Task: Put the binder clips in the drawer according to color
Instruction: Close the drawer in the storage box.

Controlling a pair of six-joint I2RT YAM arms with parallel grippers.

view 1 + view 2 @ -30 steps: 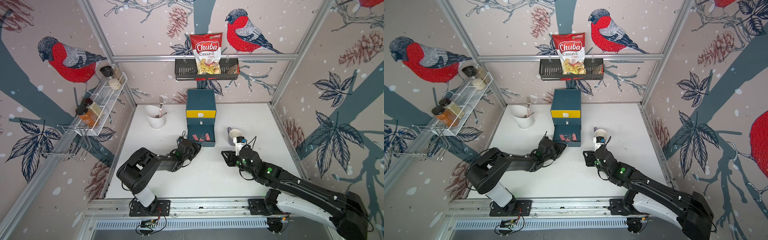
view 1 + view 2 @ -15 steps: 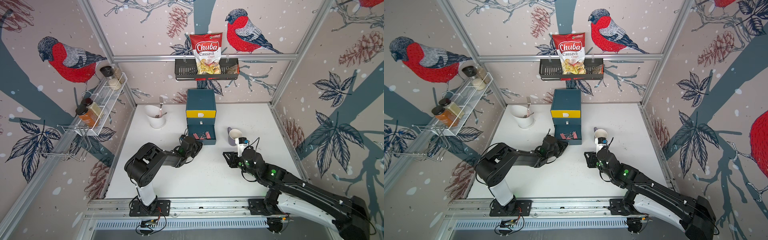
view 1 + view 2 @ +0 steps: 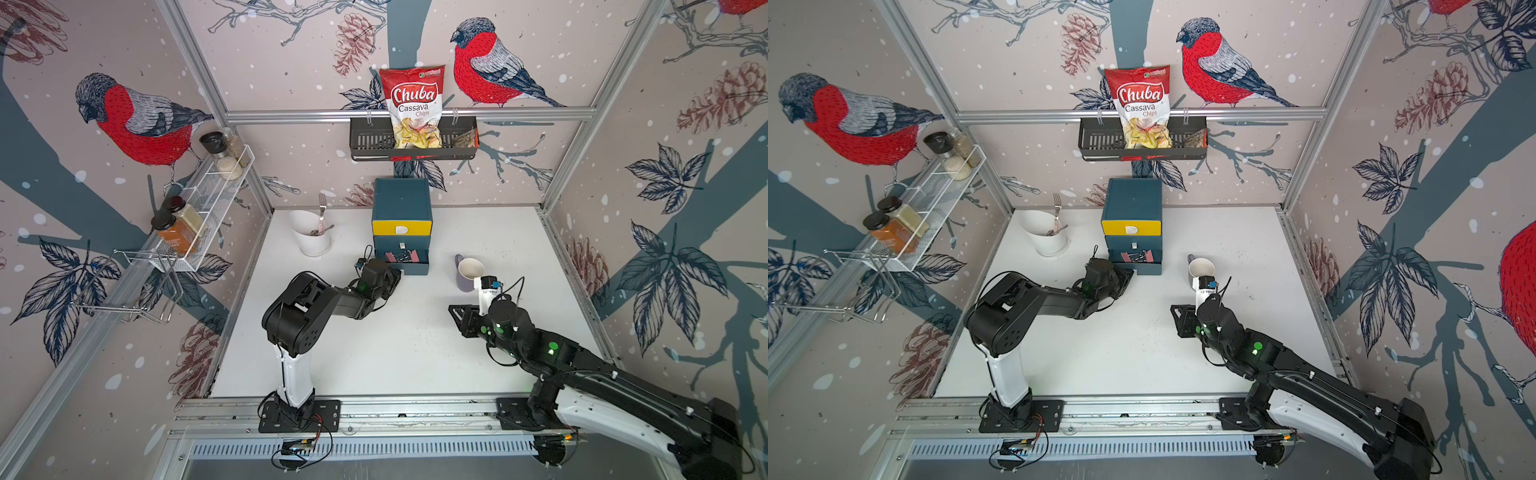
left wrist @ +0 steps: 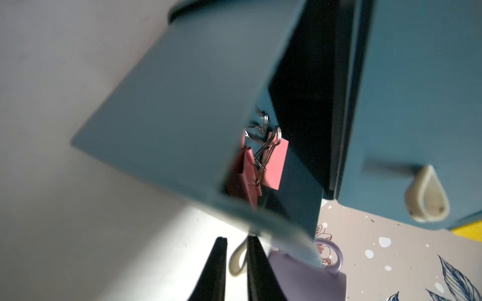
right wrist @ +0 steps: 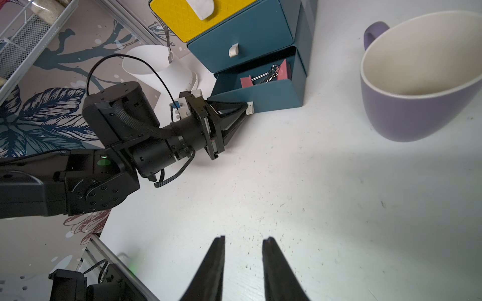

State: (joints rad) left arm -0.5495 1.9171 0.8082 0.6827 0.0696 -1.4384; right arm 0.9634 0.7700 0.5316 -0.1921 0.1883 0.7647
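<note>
On the left wall a wire shelf (image 3: pixel 216 195) carries spice jars (image 3: pixel 183 226). Near it, on the table (image 3: pixel 395 353), stands a white cup (image 3: pixel 309 245) with a fork (image 3: pixel 322 205) in it. In the middle, close to the back wall, stands the drawer (image 3: pixel 402 199). Its yellow top compartment and the middle one are closed, and its lowest compartment (image 3: pixel 411 269) is pulled out. Pink-red binder clips (image 3: pixel 400 257) lie inside it, their silver handles crossing. The left gripper (image 5: pixel 247 108) lies low in front of this compartment, its jaws closing on the white pull tab (image 4: pixel 236 260). Further right stands a purple mug (image 3: pixel 467 274). The right gripper (image 5: pixel 243 238) hovers over bare table, jaws a little apart, holding nothing.
</note>
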